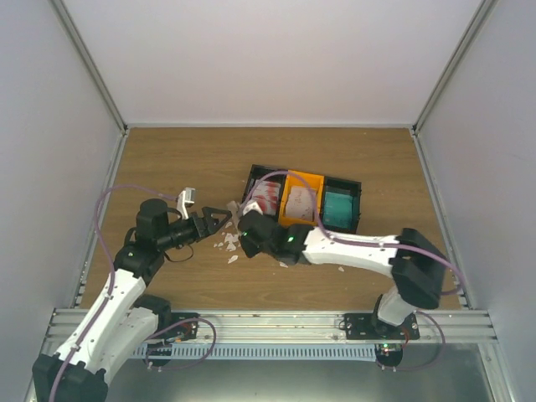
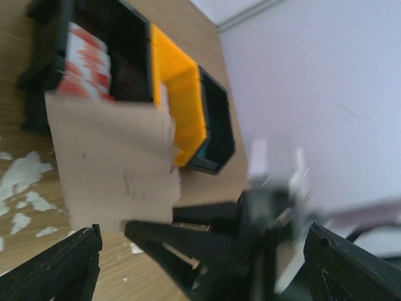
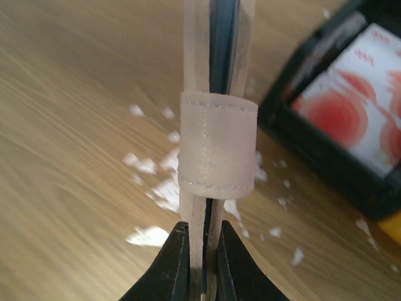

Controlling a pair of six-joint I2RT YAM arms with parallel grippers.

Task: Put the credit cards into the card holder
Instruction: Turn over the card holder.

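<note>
My right gripper [image 3: 205, 266] is shut on the lower edge of the beige card holder [image 3: 216, 141], which stands upright and edge-on. A dark teal card edge [image 3: 220, 37] shows between its two leaves. In the left wrist view the card holder [image 2: 113, 163] shows its flat tan face, held up by the black right gripper [image 2: 207, 244]. My left gripper [image 2: 202, 232] is open, its fingers wide on either side and touching nothing. From above, the left gripper [image 1: 218, 220] faces the right gripper [image 1: 243, 222] closely. White credit cards with red blotches [image 1: 266, 198] lie in the tray's left bin, teal ones [image 1: 338, 207] in its right bin.
The black tray [image 1: 358, 219] with an orange middle bin [image 1: 301, 198] sits just behind the grippers. White scraps [image 1: 228, 244] litter the wooden table below them. White walls enclose the table on three sides.
</note>
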